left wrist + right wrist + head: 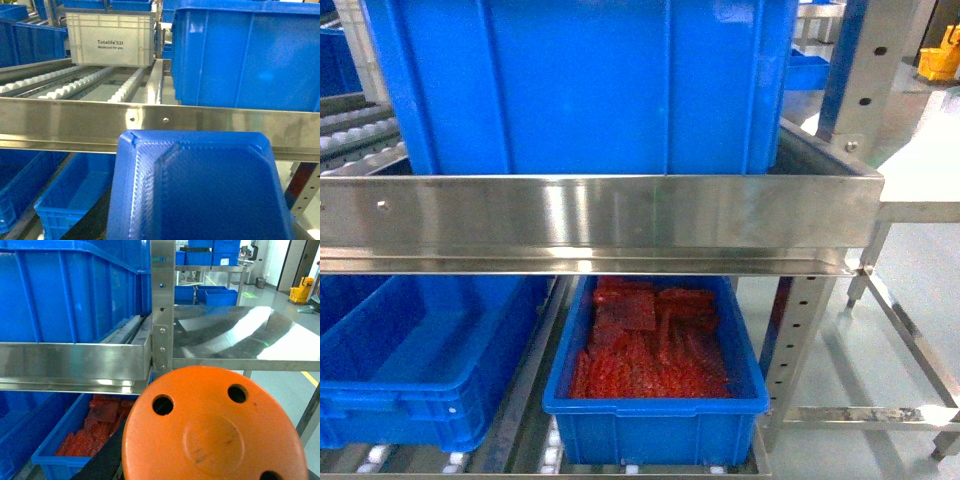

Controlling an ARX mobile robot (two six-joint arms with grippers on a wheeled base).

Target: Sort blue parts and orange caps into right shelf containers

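Observation:
In the left wrist view a blue part [200, 190], a ribbed square tray shape, fills the bottom and hides the jaws; my left gripper holds it below the steel rail [150, 122]. An orange cap [210, 435], a round disc with three holes, sits in my right gripper and covers its jaws. A dark finger [100, 462] edge shows beside it. Neither gripper appears in the head view. On the right shelf, a large blue container [580, 80] stands on the upper level. A lower container [655, 415] holds orange-red pieces [655, 345].
An empty blue crate [420, 350] sits lower left on the rollers [552, 455]. A white tote [111, 39] stands far back on the upper roller lane. A steel upright [162, 305] and a steel table [240, 335] lie to the right.

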